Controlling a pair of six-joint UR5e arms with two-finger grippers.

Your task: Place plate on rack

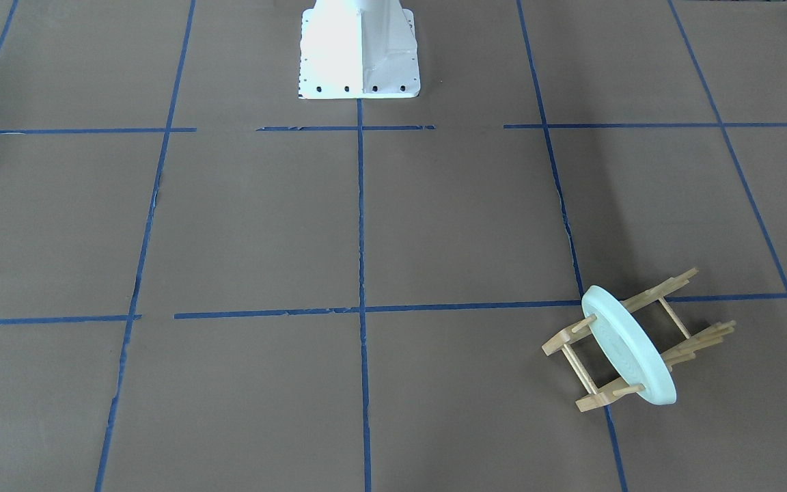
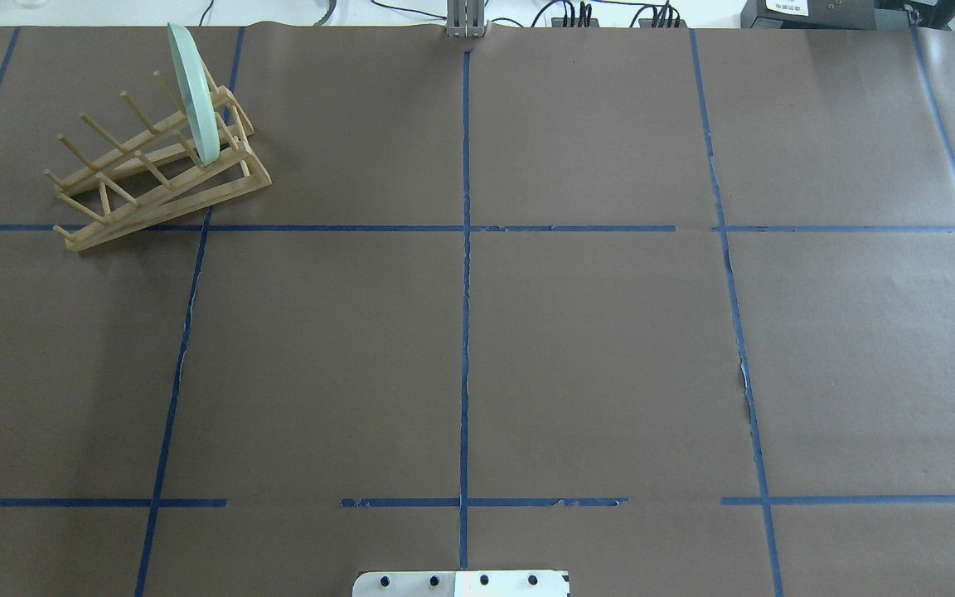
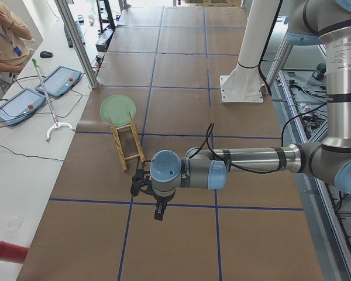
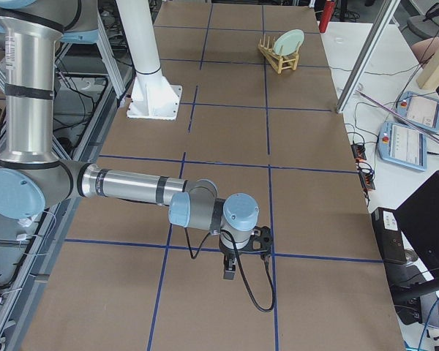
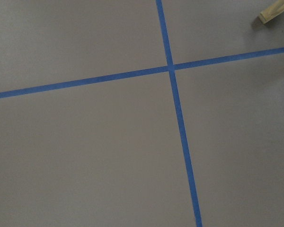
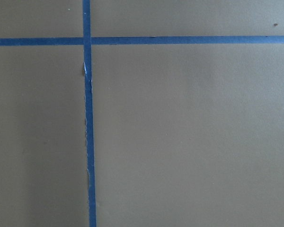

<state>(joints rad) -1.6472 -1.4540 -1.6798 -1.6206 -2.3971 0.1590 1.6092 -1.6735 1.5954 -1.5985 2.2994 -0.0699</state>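
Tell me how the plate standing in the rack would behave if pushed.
The plate stands on edge between pegs of the rack, so a push would probably tilt it against a peg, not roll it. It looks rigid and smooth, likely slippery. The rack seems light thin wood, so it may slide too.

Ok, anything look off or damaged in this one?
Nothing serious. The plate stands on edge between pegs at one end of the rack, which sits skewed to the tape grid. The paper table cover has a tear along one tape line.
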